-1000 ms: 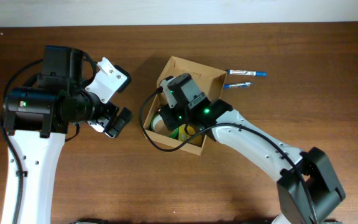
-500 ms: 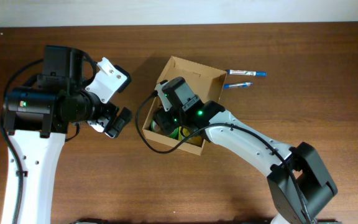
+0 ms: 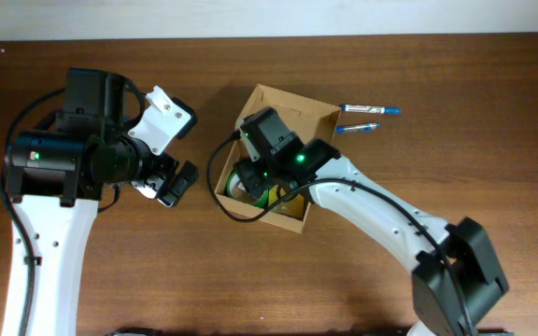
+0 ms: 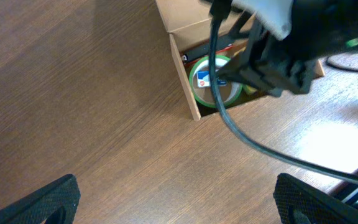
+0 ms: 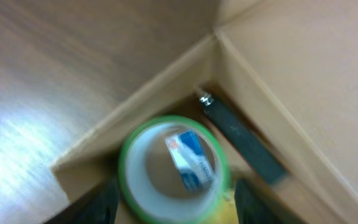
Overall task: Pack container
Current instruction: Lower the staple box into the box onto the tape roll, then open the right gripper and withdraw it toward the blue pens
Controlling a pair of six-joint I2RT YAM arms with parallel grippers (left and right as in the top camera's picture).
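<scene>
Right gripper, fingers spread, hangs above tan cardboard box directly over green tape roll; left gripper spread, well apart leftward

The brown wooden bench carries the open cardboard container near the middle of the bench. Two blue pens lie just beside the container, on the side of the right edge.

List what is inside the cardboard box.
Visible in the box: a green tape roll, a blue-white packet in its core, and a dark pen along the wall. A yellow item also shows beside the tape roll.
</scene>
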